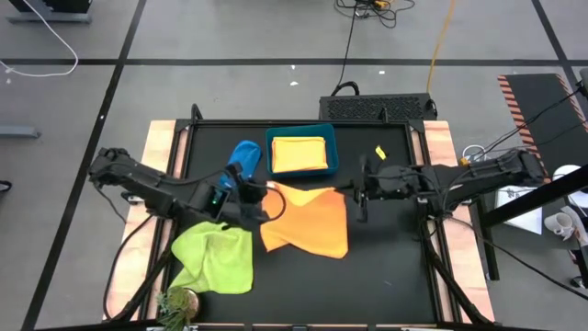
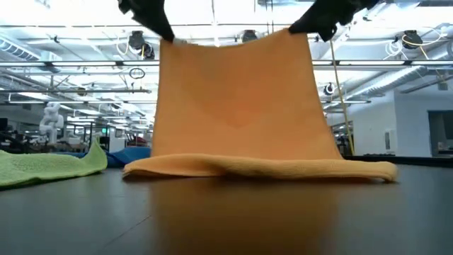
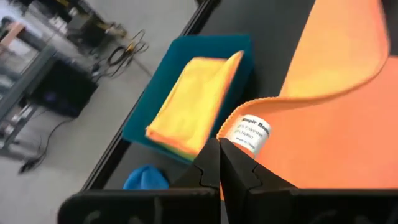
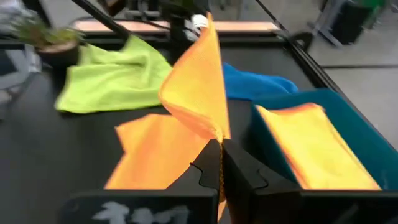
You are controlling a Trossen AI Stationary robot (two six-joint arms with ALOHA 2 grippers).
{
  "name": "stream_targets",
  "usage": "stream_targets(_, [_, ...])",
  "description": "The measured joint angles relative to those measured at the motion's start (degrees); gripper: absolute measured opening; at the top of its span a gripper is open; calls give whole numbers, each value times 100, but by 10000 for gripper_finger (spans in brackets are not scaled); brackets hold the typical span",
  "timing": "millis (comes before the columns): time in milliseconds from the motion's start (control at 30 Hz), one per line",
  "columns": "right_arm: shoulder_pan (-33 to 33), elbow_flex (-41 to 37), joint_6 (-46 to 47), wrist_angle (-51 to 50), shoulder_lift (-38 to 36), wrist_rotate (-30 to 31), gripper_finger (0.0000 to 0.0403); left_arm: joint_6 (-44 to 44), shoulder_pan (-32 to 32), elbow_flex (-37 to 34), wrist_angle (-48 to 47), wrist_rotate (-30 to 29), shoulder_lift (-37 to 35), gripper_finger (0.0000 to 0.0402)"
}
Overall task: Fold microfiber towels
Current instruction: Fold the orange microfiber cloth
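Note:
An orange towel [image 1: 308,221] hangs between my two grippers; its lower part lies folded on the black table [image 2: 258,168]. My left gripper [image 1: 266,195] is shut on its far-left corner, my right gripper [image 1: 354,195] on its far-right corner. A lime green towel [image 1: 219,258] lies crumpled at the near left, a blue towel [image 1: 243,154] bunched at the far left. A folded yellow towel [image 1: 299,154] over an orange one lies in the teal bin [image 1: 332,162]. My left gripper pinches the orange towel's corner by the white label [image 3: 250,134] between its two fingers, coming level from the table's left. The towel hangs down from there to the table. My right gripper pinches the towel's other top corner [image 4: 219,138] between its two fingers, coming level from the table's right. The top edge [image 2: 233,41] runs nearly straight between the grippers, sagging slightly.
A small potted plant [image 1: 178,304] stands at the table's near left corner. A small yellow part shows on my right gripper. Bare black table shows at the near right.

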Motion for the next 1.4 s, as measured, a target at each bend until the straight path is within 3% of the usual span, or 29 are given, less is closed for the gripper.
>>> stream_targets(233, [-301, -2, -420, -24, -1, 26, 0, 101, 223, -466, 381, 114, 0, 1])
stream_targets(467, [-426, -2, -572, -36, 0, 253, 0, 303, 110, -496, 600, 252, 0, 0])
stream_targets(667, [133, -317, -256, 34, -4, -523, 0, 262, -382, -493, 603, 463, 56, 0])
stream_targets(800, [632, -870, 179, 155, 2, -509, 0, 201, -762, -514, 680, 490, 313, 0])
stream_targets(1200, [1575, -3079, 886, 3222, 20, -773, 0, 520, -1087, -605, 1156, 1113, 1997, 0])
stream_targets(1400, [1601, -3640, 1342, 3805, 23, -817, 0, 503, -1067, -603, 1094, 1211, 2267, 0])
